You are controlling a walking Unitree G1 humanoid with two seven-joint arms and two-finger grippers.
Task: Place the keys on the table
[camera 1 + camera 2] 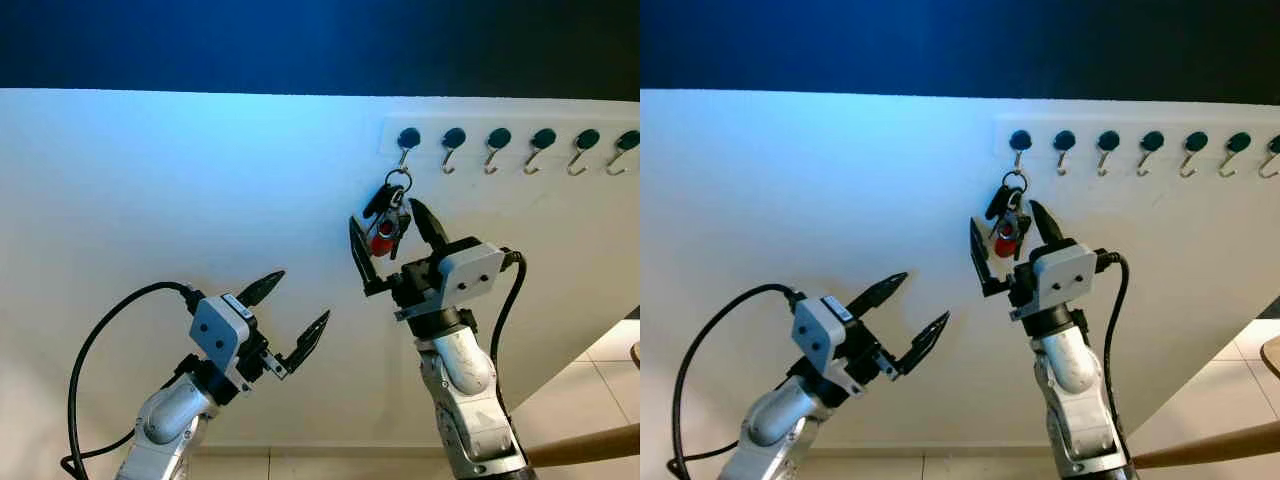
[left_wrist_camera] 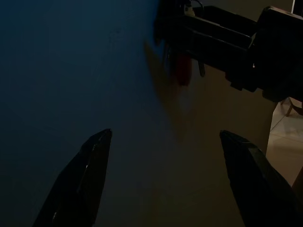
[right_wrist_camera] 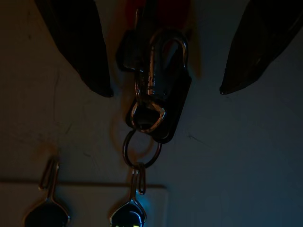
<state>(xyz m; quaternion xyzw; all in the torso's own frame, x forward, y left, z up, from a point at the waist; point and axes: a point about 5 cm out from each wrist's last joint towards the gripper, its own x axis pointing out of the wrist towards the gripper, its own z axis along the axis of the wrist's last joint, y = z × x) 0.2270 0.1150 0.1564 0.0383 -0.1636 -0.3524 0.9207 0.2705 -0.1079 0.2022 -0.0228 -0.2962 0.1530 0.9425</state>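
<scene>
Black right pincer spread around keys on hook.

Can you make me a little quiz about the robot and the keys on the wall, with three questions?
1. True or false: the bunch of keys with a red fob hangs from the leftmost metal wall hook.
2. Which gripper has its open black fingers on either side of the keys: A) left gripper, B) right gripper?
3. Fill in: the left gripper's fingers are ____.

Key: 1 true; 2 B; 3 open.
</scene>
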